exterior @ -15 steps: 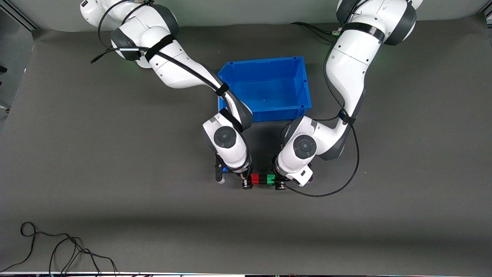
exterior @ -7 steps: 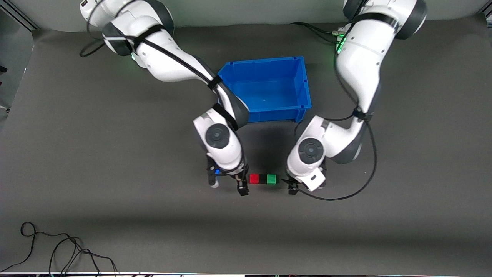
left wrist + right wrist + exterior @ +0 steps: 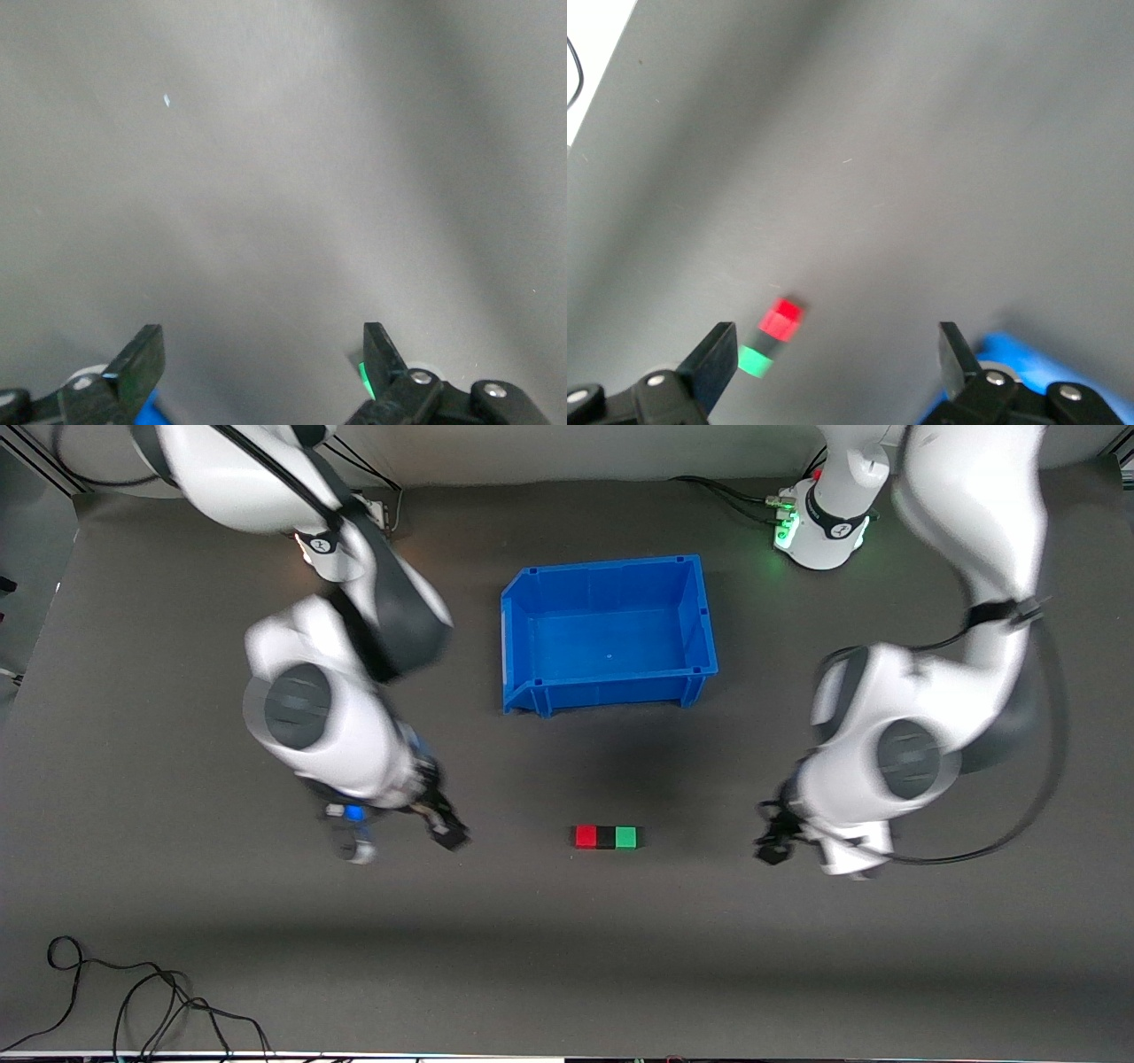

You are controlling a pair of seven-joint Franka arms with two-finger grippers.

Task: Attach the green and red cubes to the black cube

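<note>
Front view: two arms, two hands, three cubes, one blue bin (image 3: 608,631), all over or on the grey table (image 3: 177,921).
Right hand (image 3: 399,837): up over bare table toward the right arm's end, well apart from the cubes; fingers spread wide, holding and touching nothing.
Right wrist view: right hand (image 3: 837,359) with its fingers parted.
Cubes: one red cube (image 3: 586,836), one black cube (image 3: 606,837), one green cube (image 3: 626,837), touching in a single straight row.
Row axis: long axis runs from the right arm's end to the left arm's end; red at the right arm's end, black between, green at the left arm's end.
Row place: on the table, nearer the front camera than the bin.
Bin count: one.
Left hand (image 3: 780,841): over bare table toward the left arm's end, well apart from the row.
Left wrist view: left hand (image 3: 263,354) with fingers spread wide, gripping nothing.
</note>
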